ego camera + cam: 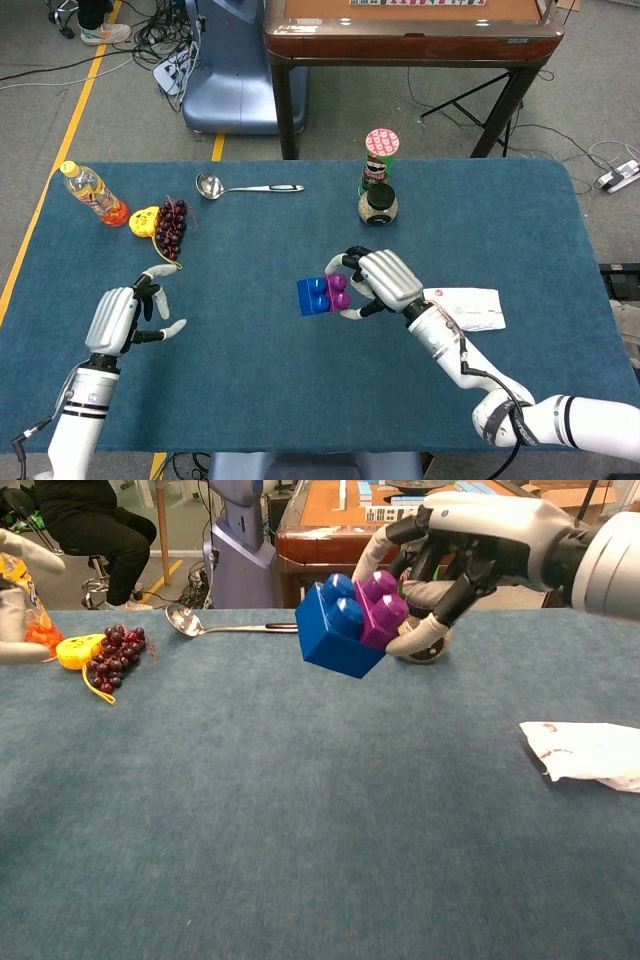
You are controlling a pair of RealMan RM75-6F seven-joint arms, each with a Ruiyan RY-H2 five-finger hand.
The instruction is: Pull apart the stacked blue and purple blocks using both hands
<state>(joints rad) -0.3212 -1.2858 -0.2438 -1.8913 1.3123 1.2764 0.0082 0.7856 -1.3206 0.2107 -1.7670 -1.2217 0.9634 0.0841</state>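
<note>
The stacked blocks are off the table: a blue block with a smaller purple block set on it. My right hand grips the stack from the purple side, fingers curled around it, holding it well above the blue cloth. My left hand is at the left of the table, raised, fingers spread, holding nothing. In the chest view only the left hand's edge shows at the far left.
A white paper lies right of the stack. At the back stand a Pringles can and a jar. A ladle, grapes, a yellow toy and a bottle are at the back left.
</note>
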